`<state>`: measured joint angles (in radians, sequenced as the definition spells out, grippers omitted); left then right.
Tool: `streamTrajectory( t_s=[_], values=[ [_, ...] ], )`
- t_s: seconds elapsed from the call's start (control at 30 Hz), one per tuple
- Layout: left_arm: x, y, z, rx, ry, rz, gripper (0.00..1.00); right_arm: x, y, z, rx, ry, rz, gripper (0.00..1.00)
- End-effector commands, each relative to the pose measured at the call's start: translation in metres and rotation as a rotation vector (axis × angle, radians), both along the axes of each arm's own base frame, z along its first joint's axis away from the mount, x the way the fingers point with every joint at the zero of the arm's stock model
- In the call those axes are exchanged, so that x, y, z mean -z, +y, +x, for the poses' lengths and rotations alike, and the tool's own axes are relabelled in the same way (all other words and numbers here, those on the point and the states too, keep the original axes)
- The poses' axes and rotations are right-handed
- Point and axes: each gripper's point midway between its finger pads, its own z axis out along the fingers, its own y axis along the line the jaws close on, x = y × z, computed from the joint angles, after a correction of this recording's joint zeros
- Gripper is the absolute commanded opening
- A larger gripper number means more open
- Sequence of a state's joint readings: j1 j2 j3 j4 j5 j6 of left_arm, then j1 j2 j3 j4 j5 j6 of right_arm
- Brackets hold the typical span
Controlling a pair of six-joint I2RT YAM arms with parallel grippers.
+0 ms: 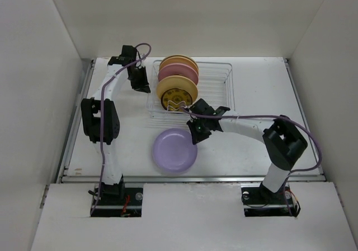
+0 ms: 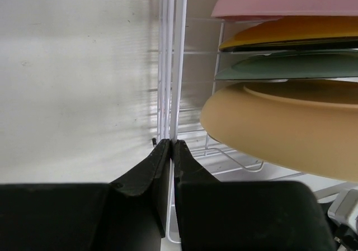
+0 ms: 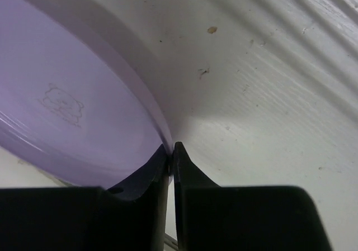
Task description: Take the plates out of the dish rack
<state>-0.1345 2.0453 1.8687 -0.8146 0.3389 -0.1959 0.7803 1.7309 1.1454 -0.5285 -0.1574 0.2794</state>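
**Item:** round lilac plate (image 1: 174,150) with a faint bear drawing, on the white tabletop (image 1: 268,94) close to the near edge, about midway along it. It lies just in front of the silver-white wire dish rack (image 1: 224,86).

**Hold:** my right gripper (image 1: 197,135) is clenched on the plate's right-hand rim, which is pinched between both fingertips. I cannot tell whether the plate rests fully flat.

**Second hold:** my left gripper (image 1: 140,84) is clamped on the top rail of the rack's left wall, about midway along it.

**Hazards:**
- If that rim is raised, letting go could drop the plate, and it could clatter or slide toward the near edge.
- Withdrawing before my fingers part would drag the plate along.
- Moving my left arm while clamped would tug the rack and could topple the round cream, pink and orange-yellow plates (image 1: 179,70) standing on edge inside.
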Motion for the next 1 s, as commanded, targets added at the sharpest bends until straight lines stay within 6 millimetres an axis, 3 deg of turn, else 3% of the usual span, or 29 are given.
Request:
streamTrajectory(
  t_s=[0.0,0.17,0.2,0.23,0.27,0.37,0.4,0.43,0.5,0.53,0.63,0.67,0.7,0.77,0.8,0.97],
  values=[
    [0.005,-0.015,-0.025,-0.027,0.077,-0.014,0.00,-0.012,0.009,0.024,0.054,-0.094,0.006,0.13],
    [0.016,-0.015,-0.026,-0.089,0.101,-0.017,0.00,-0.025,0.011,0.030,0.052,-0.113,0.006,0.20],
    [0.020,-0.015,-0.026,-0.089,0.110,-0.015,0.00,-0.032,0.013,0.032,0.043,-0.120,0.005,0.25],
    [0.013,-0.015,-0.023,-0.077,0.093,-0.013,0.00,-0.042,0.014,0.034,0.035,-0.134,0.014,0.42],
    [0.015,-0.016,-0.021,-0.062,0.093,-0.020,0.00,-0.047,0.014,0.035,0.026,-0.139,0.011,0.51],
    [0.013,-0.014,-0.022,-0.060,0.106,-0.001,0.00,-0.091,0.024,0.029,-0.039,-0.163,0.069,0.66],
    [0.009,-0.014,-0.020,-0.060,0.094,-0.003,0.00,-0.104,0.026,0.030,-0.055,-0.181,0.087,0.66],
    [0.009,-0.014,-0.020,-0.052,0.091,0.000,0.00,-0.128,0.030,0.040,-0.041,-0.235,0.111,0.67],
    [0.006,-0.014,-0.019,-0.052,0.089,0.000,0.00,-0.152,0.032,0.051,-0.041,-0.313,0.127,0.67],
    [0.006,-0.014,-0.019,-0.052,0.089,0.000,0.00,-0.177,0.036,0.066,-0.010,-0.391,0.154,0.67],
    [0.007,-0.013,-0.022,-0.052,0.098,0.001,0.00,-0.159,0.042,0.105,0.002,-0.441,0.035,0.63],
    [0.007,-0.013,-0.022,-0.052,0.098,0.001,0.00,-0.177,0.037,0.130,0.070,-0.508,-0.009,0.61],
    [0.007,-0.013,-0.022,-0.052,0.098,0.001,0.00,-0.152,0.042,0.144,0.047,-0.496,-0.078,0.57],
    [0.007,-0.013,-0.024,-0.052,0.107,0.003,0.00,-0.160,0.050,0.164,0.046,-0.525,-0.085,0.56],
    [0.007,-0.013,-0.024,-0.043,0.104,0.007,0.00,-0.142,0.050,0.176,0.058,-0.509,-0.116,0.56],
    [0.007,-0.009,-0.025,-0.050,0.100,0.023,0.00,-0.137,0.038,0.197,0.108,-0.544,-0.178,0.59]
  ],
)
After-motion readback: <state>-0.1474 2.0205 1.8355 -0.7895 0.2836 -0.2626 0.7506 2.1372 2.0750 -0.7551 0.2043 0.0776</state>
